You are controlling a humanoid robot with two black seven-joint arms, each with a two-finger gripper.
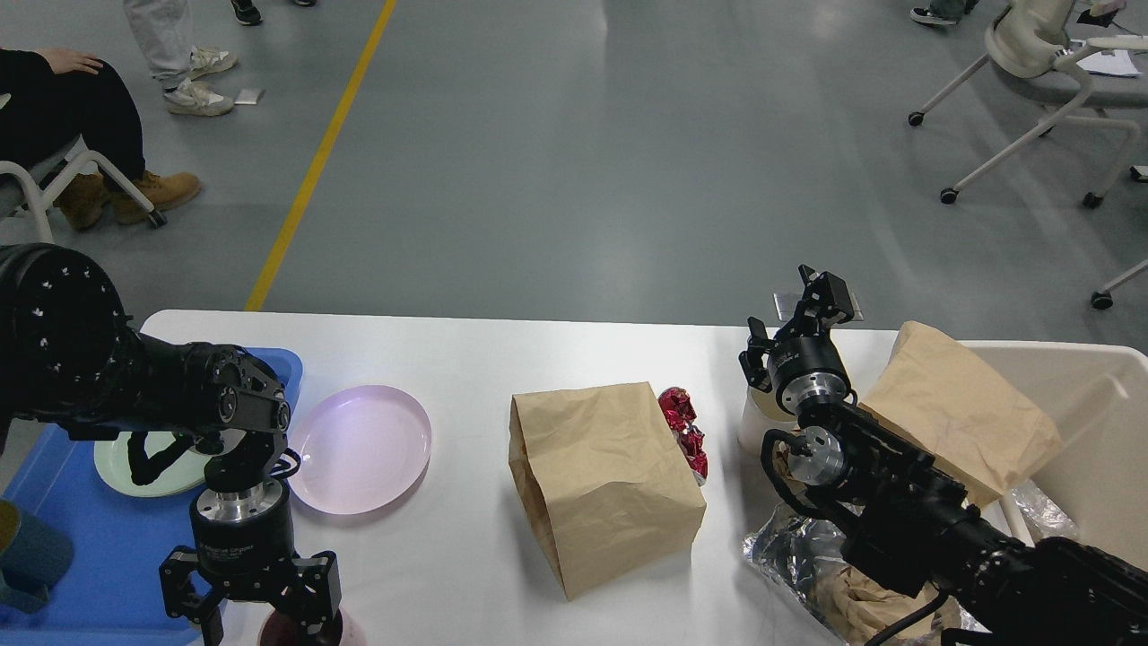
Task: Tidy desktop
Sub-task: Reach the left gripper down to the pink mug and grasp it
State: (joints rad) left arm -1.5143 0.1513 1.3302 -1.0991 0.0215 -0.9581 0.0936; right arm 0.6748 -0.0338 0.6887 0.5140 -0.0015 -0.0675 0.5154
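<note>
The white desktop (475, 359) spans the lower half of the head view. My left gripper (262, 626) points down at the near left edge, open, its right finger over a dark maroon cup (285, 635) that is mostly hidden beneath it. A pink plate (359, 449) lies just behind it. My right gripper (821, 289) is raised at the far right of the table, open and holding nothing. A brown paper bag (601, 484) lies on its side mid-table, with a red foil wrapper (683, 429) behind it.
A blue tray (90, 565) at the left holds a green plate (134, 471) and a teal cup (27, 556). A white cup (755, 422) stands under my right arm. A beige bin (1099, 422) at the right holds another paper bag (960, 413); crumpled foil (794, 556) lies beside it.
</note>
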